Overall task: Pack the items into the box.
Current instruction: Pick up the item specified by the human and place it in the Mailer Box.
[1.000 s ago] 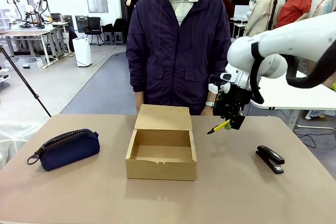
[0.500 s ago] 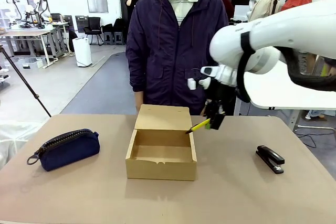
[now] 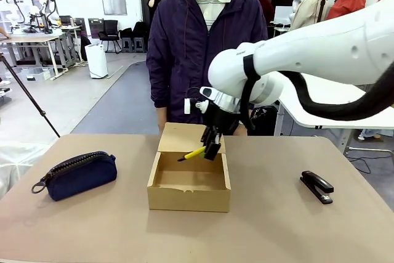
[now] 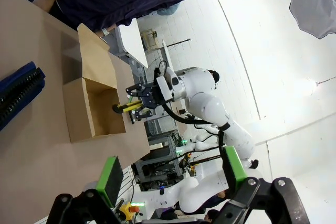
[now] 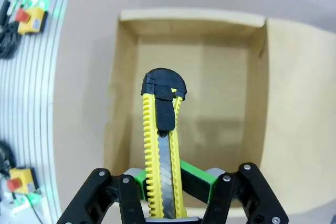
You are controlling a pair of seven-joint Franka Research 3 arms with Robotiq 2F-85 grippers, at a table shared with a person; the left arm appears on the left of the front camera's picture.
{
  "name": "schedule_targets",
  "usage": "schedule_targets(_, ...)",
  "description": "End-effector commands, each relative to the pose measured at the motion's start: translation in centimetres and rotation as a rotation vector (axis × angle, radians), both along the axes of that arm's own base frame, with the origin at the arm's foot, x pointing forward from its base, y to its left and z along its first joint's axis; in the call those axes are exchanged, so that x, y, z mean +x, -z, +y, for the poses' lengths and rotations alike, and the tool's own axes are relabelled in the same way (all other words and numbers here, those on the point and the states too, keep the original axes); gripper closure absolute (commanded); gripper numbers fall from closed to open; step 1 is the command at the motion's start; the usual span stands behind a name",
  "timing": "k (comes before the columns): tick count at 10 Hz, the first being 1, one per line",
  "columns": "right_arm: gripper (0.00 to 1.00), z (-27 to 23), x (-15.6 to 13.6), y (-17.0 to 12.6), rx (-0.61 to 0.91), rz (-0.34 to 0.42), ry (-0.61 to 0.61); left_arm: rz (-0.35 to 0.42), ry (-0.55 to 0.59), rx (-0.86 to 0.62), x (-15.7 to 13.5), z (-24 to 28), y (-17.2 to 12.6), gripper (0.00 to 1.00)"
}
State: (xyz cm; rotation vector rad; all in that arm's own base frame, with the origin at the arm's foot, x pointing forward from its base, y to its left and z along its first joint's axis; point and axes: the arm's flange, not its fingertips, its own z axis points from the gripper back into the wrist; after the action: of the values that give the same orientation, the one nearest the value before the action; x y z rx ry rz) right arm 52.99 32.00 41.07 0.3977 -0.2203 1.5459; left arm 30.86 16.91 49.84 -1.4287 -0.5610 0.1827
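Front view: my right gripper [image 3: 211,146] hangs over the back of the open box [image 3: 188,198], at the middle of the frame, clamped on the utility knife [image 3: 192,154]; the knife sticks out toward lower left, tilted, its tip above the box's inside and not yet down in it; the navy pouch [image 3: 80,175] lies on the table [image 3: 277,226] at lower left, well apart from the box; a black stapler [image 3: 317,186] lies at right, and the person [image 3: 203,47] stands just behind the folded-back lid flap [image 3: 191,137]; I judge the step to be setting the knife in, so I should go down low before letting go, not drop it from here.

Left wrist view: my left gripper [image 4: 170,174] stands wide with nothing between its green pads, well back from the work; the box shows at centre left with the knife poised above its opening; the left arm is clear of my path, and it seems best placed for the pouch afterwards.

Right wrist view: the knife runs up the middle of the frame from between my pads, its black end cap over the bare box floor; walls show at left and top, the flap at right; I would lay it flat along one wall, since the pouch will likely need most of the floor; then part the fingers only a little and lift straight out, away from the flap.
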Motion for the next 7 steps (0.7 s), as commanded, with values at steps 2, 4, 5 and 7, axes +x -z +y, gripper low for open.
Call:
schedule_targets(2, 1.00, 2.8, 3.2, 1.1, -0.042, 0.034, 0.023, -0.024, 0.001, -0.015, 0.1, 0.0, -0.2, 0.00)
schedule_targets(4, 1.00, 3.4, 3.7, 1.5, -0.072, 0.047, 0.014, -0.024, 0.001, -0.015, 0.1, 0.0, -0.2, 0.00)
schedule_targets(5, 1.00, 3.5, 3.9, 1.6, -0.084, 0.052, 0.008, -0.024, 0.001, -0.015, 0.1, 0.0, -0.2, 0.00)
schedule_targets(7, 1.00, 3.5, 3.9, 1.6, -0.094, 0.050, 0.008, -0.024, 0.001, -0.015, 0.1, 0.0, -0.2, 0.00)
